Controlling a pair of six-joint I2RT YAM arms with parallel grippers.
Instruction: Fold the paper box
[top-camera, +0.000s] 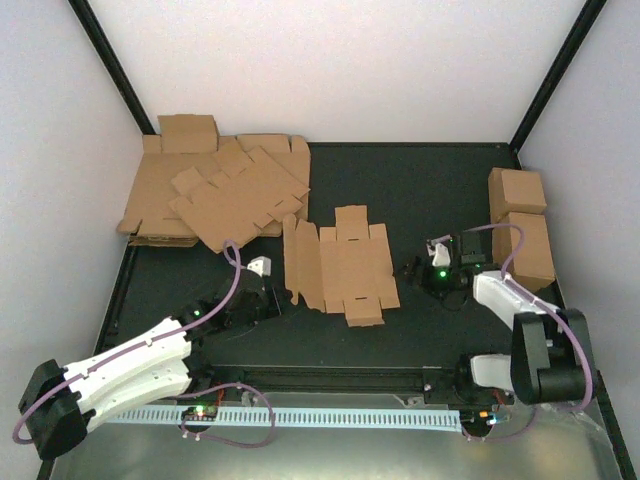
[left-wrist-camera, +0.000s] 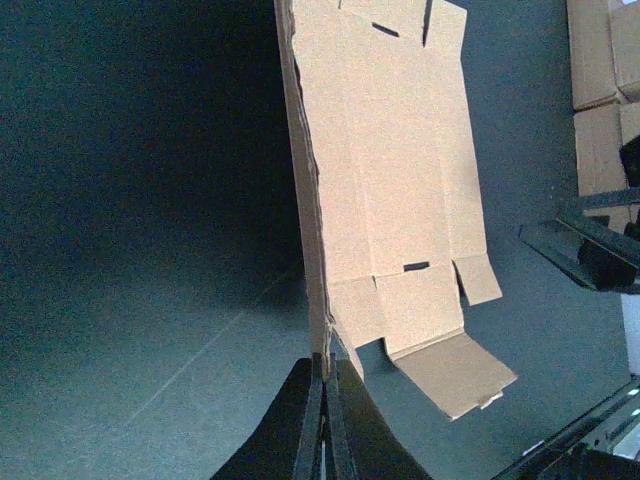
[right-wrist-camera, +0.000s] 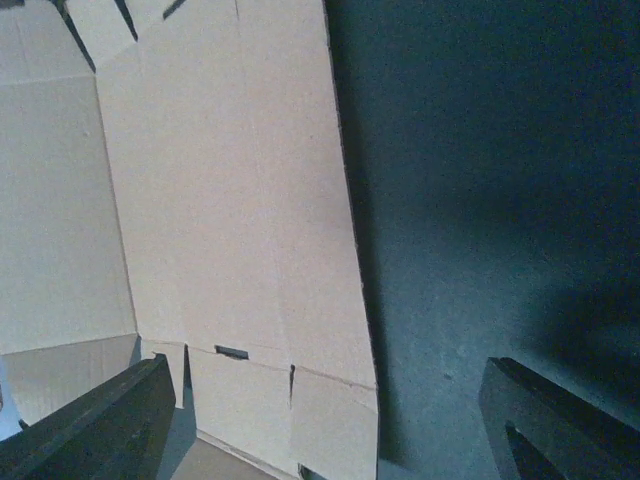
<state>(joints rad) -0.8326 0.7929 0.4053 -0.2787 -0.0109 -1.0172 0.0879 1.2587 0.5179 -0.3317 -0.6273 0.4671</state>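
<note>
Paper box (top-camera: 350, 265) (left-wrist-camera: 390, 180) (right-wrist-camera: 230, 200) lies at the middle of the table (top-camera: 420, 190), mostly flat and unfolded, inside face up. Its long left side panel is partly raised, slanting up to the left from the crease. The rest of the panels and the end tabs lie flat on the table.

Left end effector (top-camera: 283, 297) (left-wrist-camera: 323, 375): fingers pressed together, pinching the near end of that raised left panel at its edge. The wrist view shows the cardboard sandwiched between the two tips.

Right end effector (top-camera: 440, 268) (right-wrist-camera: 328, 370): fingers spread wide, just off the box's right edge, over bare table. In the top view there is a gap between it and the cardboard, nothing gripped. In its wrist view the box's right edge runs between the two fingers.

Heap of cardboard sheets (top-camera: 215, 195) sits in the far left corner of the table, with a flat cardboard flap sticking up at its back. Two cardboard cuboids (top-camera: 525, 225) sit along the right edge, touching each other, well apart from the paper box.
</note>
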